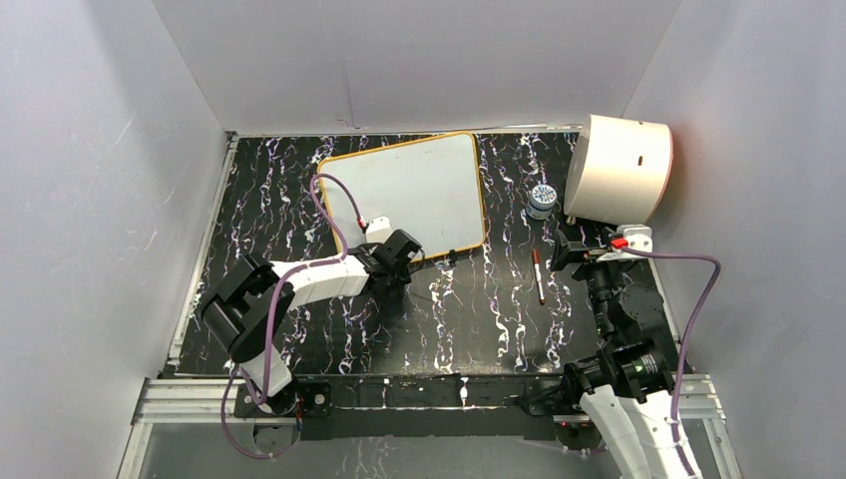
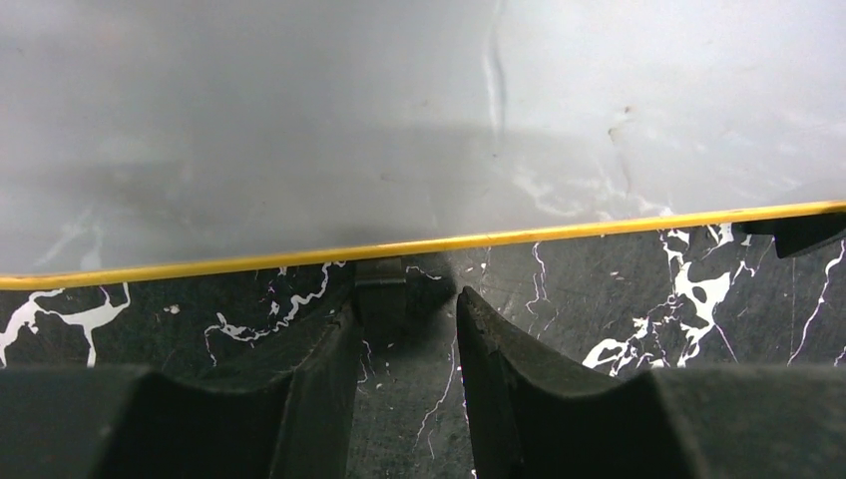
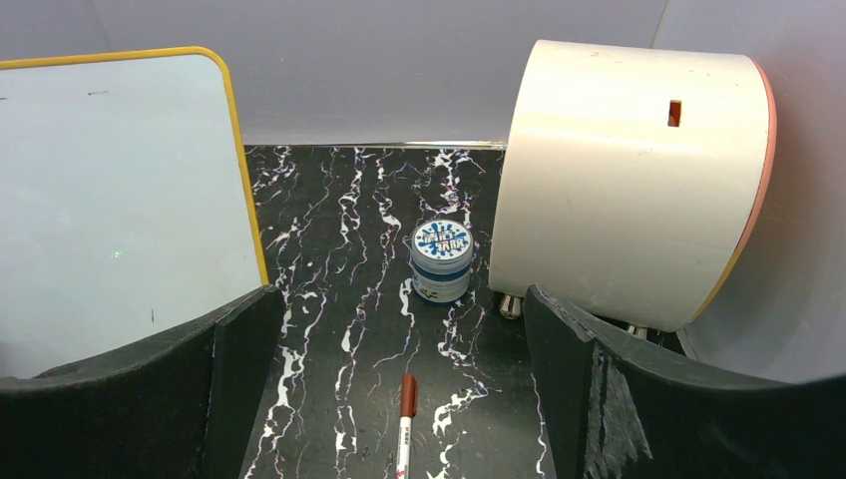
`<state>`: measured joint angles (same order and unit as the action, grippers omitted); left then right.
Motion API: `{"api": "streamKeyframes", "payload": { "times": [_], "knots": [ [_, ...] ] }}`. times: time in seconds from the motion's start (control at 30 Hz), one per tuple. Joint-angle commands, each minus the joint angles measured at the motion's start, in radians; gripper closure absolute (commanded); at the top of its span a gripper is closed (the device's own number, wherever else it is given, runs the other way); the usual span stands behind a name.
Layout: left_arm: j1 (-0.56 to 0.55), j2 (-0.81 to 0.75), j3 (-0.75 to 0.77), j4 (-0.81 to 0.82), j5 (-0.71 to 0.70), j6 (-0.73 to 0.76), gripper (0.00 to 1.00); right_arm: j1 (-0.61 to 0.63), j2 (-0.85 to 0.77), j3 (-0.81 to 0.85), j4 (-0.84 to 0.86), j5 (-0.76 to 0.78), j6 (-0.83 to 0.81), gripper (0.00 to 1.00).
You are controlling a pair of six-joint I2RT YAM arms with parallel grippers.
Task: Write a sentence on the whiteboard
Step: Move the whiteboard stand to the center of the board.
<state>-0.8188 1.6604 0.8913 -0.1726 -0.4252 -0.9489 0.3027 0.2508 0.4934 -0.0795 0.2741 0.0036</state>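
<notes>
A robotics lab test cell is being shown. The workspace is being enclosed on three sides by plain grey-white panel walls (image 1: 100,200), and the tabletop is being covered by a black marbled mat (image 1: 469,319). A left arm (image 1: 319,277) and a right arm (image 1: 624,364) are being carried on a silver profile rail (image 1: 190,397) at the near edge, and purple cables (image 1: 683,256) are being run along them.

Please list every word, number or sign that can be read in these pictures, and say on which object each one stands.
Nothing can be read with certainty.
On the lid of the small jar: blue and white print, too blurred to read.
On the barrel of the marker: tiny dark print, too small to read.
On the whiteboard: no writing visible.
</notes>
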Motion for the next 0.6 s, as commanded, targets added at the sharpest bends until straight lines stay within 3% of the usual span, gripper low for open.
{"api": "streamKeyframes", "payload": {
  "times": [0.0,0.33,0.57],
  "knots": [
    [-0.027,-0.021,-0.001,-0.075,0.019,-0.044,0.62,0.006,0.001,0.013,0.036,0.002,-0.002,0.01],
    [-0.04,-0.059,0.015,-0.051,0.019,0.004,0.56,0.006,-0.011,0.016,0.03,0.008,-0.002,0.01],
    [-0.04,-0.228,-0.006,-0.079,0.01,0.104,0.4,0.005,0.035,0.047,-0.008,0.001,0.007,0.01]
  ]
}}
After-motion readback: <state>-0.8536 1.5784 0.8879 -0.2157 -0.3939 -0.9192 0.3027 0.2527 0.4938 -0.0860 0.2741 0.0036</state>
